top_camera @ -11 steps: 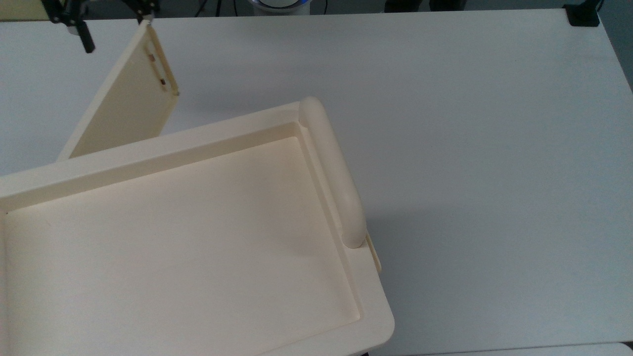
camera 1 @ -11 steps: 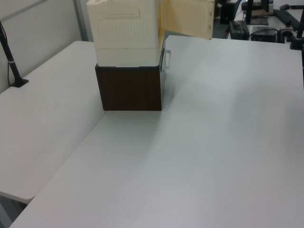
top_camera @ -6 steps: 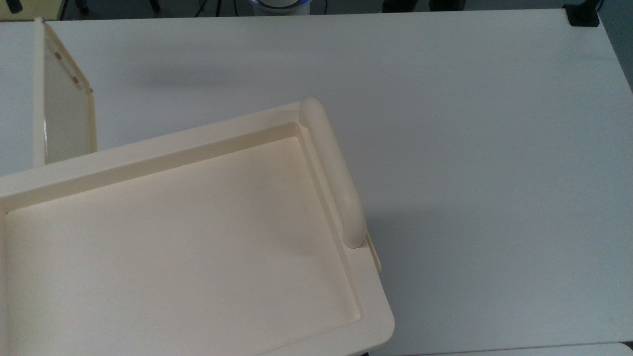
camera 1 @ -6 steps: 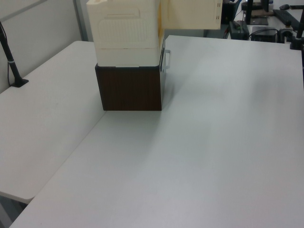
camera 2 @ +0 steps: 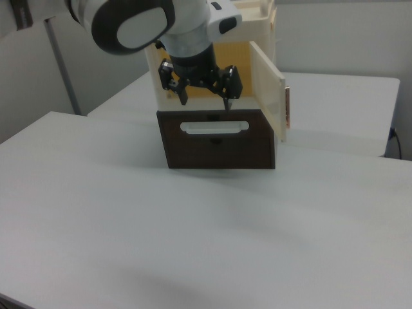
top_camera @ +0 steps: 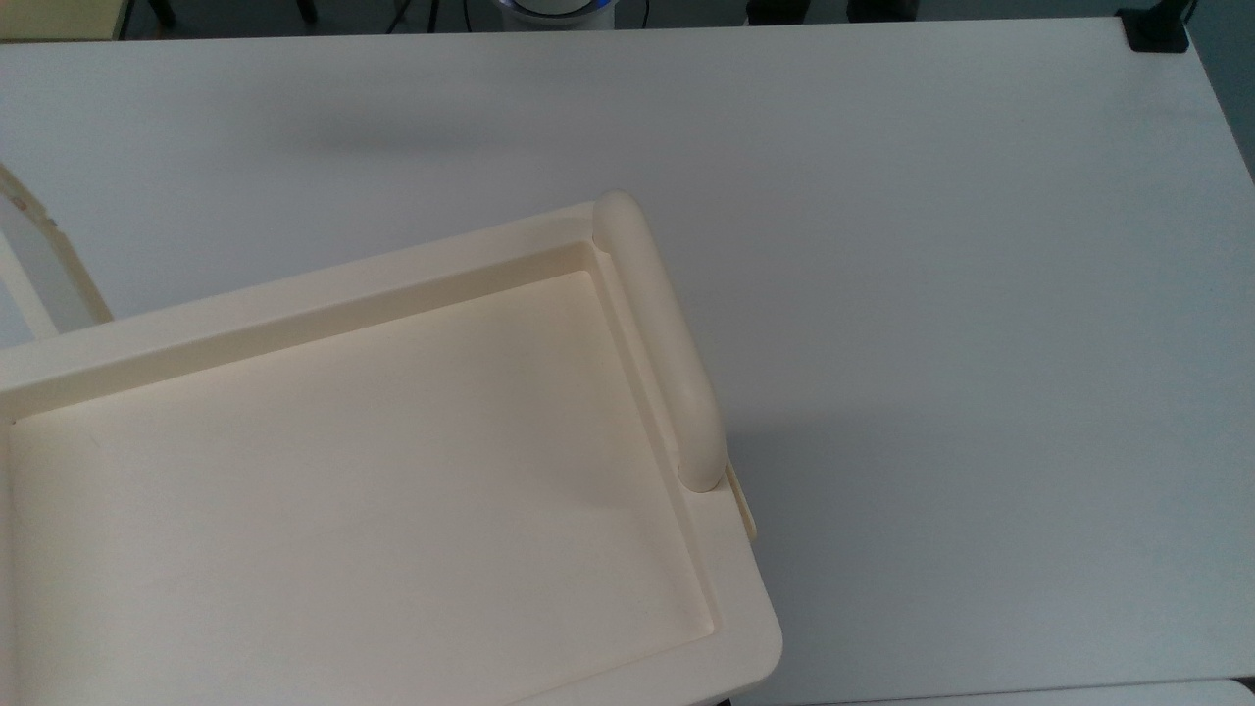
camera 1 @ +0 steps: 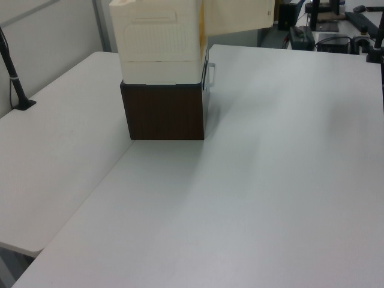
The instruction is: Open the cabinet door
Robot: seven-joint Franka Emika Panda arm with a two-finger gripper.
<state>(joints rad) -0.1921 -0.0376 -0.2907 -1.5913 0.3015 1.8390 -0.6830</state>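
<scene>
A wide white table (top_camera: 931, 294) carries the cabinet (camera 1: 161, 66) — cream upper body over a dark brown drawer front (camera 2: 217, 149) with a pale recessed pull. In the left view a grey partition stands behind the table at the left, and dark equipment sits beyond the far edge at the right. The top view looks down onto the cabinet's recessed cream top (top_camera: 343, 471) with its thick rounded bar handle (top_camera: 659, 338) along one side.

Half a second ago the cabinet door stood as a narrow upright panel at the top view's upper left; now only a sliver of the cabinet door (top_camera: 44, 270) shows at that edge, so it has swung wider. In the left view its free edge has likewise shifted.

In the right view the cabinet door (camera 2: 268, 91) stands open, angled out from the cabinet's right side, baring a yellowish interior. The gripper (camera 2: 205, 96) hangs in front of that opening, just above the brown drawer, its fingers spread apart and holding nothing. The door lies to the right view's right of the gripper — apparently clear of it, though the depth is hard to judge.
</scene>
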